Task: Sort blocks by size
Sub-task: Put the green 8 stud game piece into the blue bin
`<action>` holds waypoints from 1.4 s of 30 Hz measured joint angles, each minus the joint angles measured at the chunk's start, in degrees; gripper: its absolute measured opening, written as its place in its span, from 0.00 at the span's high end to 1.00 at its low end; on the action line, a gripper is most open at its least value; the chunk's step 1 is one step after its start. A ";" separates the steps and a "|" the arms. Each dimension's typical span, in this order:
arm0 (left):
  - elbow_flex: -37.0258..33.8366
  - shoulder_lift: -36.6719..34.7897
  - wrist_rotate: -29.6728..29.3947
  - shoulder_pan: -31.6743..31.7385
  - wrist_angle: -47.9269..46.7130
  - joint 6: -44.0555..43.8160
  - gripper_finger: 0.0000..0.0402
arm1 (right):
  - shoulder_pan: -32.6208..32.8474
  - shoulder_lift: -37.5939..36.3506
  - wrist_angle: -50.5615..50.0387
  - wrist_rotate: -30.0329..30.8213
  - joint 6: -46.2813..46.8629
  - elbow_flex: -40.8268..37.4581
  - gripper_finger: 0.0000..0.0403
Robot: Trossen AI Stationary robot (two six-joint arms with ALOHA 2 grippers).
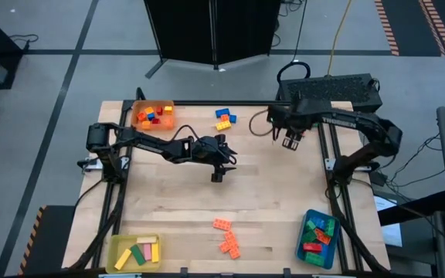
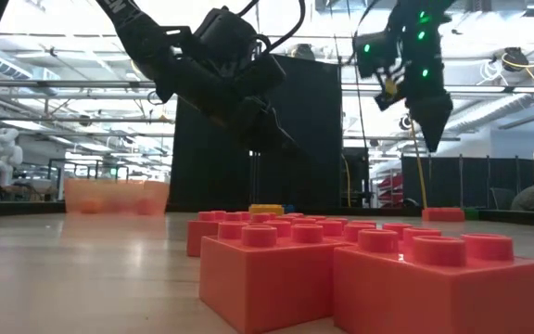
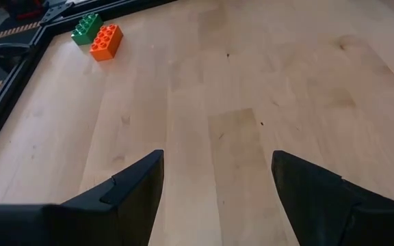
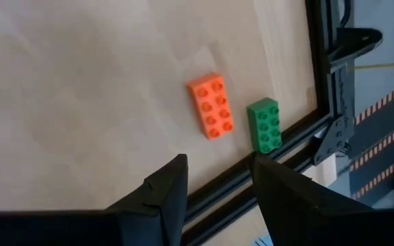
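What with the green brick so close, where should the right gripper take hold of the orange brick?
From above, across the long sides of the orange brick, near its end reaching past the green brick. It lies flat, studs up; only a narrow gap parts the two, so that end probably gives more room.

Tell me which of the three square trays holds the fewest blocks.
The yellow tray at the table's near-left corner: only a few long blocks lie in it, while the orange tray and blue tray hold crowded piles.
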 joint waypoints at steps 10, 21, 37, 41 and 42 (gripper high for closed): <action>0.00 0.00 -0.35 0.11 -1.29 0.00 0.32 | -11.83 7.98 3.48 -0.80 -17.01 0.00 0.62; 0.00 0.00 -3.71 0.41 -3.28 2.44 0.32 | -21.25 14.97 5.27 -3.78 -30.91 0.00 0.62; 0.00 0.00 -4.53 0.74 -5.26 1.05 0.32 | -30.33 20.19 8.43 -3.88 -32.85 0.00 0.62; 0.00 0.00 -4.54 0.74 -4.91 1.05 0.32 | -30.93 20.19 10.68 -3.86 -31.80 0.00 0.62; 0.00 0.00 -4.55 0.74 -4.72 1.11 0.32 | -31.00 20.19 11.32 -3.85 -31.49 0.00 0.62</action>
